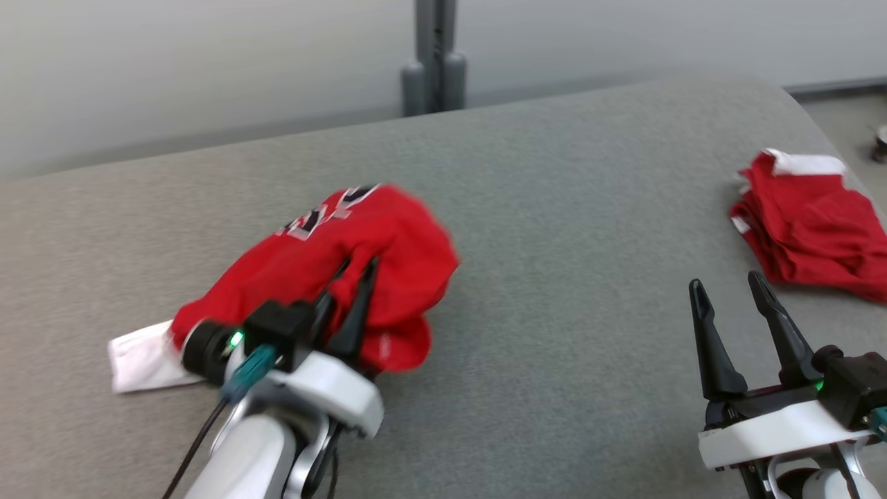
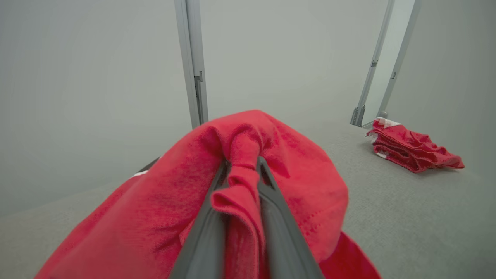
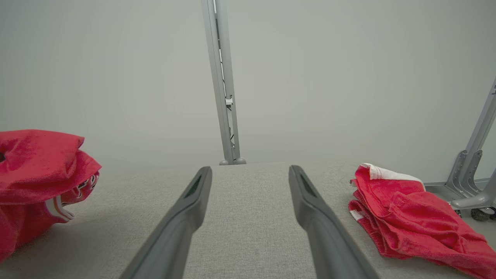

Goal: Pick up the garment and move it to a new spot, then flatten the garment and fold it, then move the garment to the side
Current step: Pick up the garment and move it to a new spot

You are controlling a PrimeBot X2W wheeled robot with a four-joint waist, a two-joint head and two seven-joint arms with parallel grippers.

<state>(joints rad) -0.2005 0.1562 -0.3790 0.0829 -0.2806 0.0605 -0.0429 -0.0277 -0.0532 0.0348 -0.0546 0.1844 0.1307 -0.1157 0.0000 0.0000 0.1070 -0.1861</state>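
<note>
Left tool (image 1: 355, 272) pinches the bunched red garment (image 1: 305, 253).

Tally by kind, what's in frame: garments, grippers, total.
Garments: 2 (held red garment, loose red garment off to the right)
Grippers: 2 (left gripper shut on the held red garment, right gripper open, holding nothing)
Total: 4

left gripper (image 1: 357, 270) pinched close on a fold of the red garment (image 1: 305, 249), right gripper (image 1: 725, 283) spread wide, forearm pale beneath
</note>
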